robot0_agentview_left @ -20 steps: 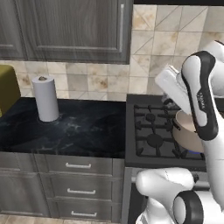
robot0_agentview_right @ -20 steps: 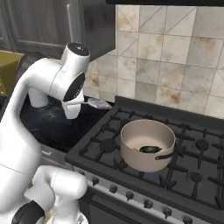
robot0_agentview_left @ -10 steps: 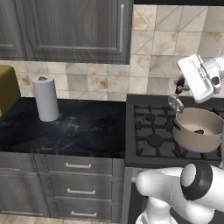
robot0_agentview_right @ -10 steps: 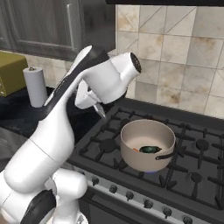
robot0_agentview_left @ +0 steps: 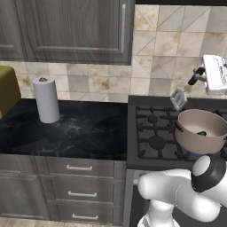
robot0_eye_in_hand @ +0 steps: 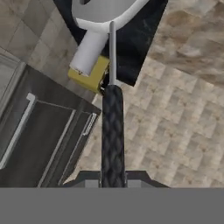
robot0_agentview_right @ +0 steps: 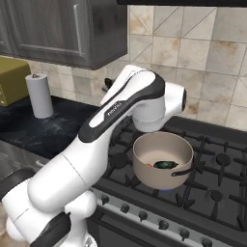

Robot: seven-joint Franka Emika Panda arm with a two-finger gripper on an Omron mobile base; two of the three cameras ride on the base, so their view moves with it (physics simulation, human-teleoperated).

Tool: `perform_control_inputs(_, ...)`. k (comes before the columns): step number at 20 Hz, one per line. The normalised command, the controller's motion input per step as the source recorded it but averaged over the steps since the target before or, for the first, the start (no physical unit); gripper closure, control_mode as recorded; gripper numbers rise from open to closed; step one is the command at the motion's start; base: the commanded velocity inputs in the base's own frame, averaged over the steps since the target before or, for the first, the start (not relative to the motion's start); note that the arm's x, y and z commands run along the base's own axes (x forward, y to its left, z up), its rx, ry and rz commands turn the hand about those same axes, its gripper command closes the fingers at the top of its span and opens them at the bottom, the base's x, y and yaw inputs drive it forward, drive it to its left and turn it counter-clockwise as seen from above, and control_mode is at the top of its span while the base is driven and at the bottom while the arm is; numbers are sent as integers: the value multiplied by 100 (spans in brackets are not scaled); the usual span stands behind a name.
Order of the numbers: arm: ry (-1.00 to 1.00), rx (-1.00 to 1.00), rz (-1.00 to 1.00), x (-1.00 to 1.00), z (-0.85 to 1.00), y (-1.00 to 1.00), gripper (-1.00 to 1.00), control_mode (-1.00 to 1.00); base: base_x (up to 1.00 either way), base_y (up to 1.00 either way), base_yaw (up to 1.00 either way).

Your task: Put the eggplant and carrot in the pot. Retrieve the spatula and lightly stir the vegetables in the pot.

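Observation:
My gripper point(robot0_agentview_left: 198, 76) is shut on the spatula's dark handle point(robot0_agentview_left: 194, 79), held in the air behind and to the left of the pot point(robot0_agentview_left: 195, 142). The spatula's pale slotted head point(robot0_agentview_left: 178, 98) hangs down-left over the back burners. In the hand view the woven dark handle point(robot0_eye_in_hand: 113, 131) runs up from my gripper point(robot0_eye_in_hand: 113, 176) to the white head point(robot0_eye_in_hand: 105, 13). The tan pot point(robot0_agentview_right: 154, 176) stands on the front burner. Inside it lie the dark eggplant point(robot0_agentview_right: 165, 164) with its green tip and a sliver of the orange carrot point(robot0_agentview_right: 149, 165).
A paper towel roll point(robot0_agentview_left: 45, 99) stands on the black counter point(robot0_agentview_left: 84, 128) left of the stove point(robot0_agentview_left: 153, 133). A yellow-green appliance point(robot0_agentview_left: 6, 88) sits at the far left. My white arm point(robot0_agentview_right: 120, 125) crosses in front of the stove's left side.
The arm has swung right from the counter side to behind the pot, carrying the spatula with it. The pot and vegetables have stayed put.

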Motion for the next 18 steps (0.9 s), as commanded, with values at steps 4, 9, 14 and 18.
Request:
perform_control_inputs(4, 13, 22, -21, 7, 25, -59, 100, -100, 0, 0, 0)
perform_control_inputs(9, 0, 0, -14, 4, -15, -55, 100, -100, 0, 0, 0)
perform_control_inputs(14, 0, 0, -14, 18, -15, -57, 100, -100, 0, 0, 0)
perform_control_inputs(18, 7, 0, -21, 15, -23, -49, 100, -100, 0, 0, 0)
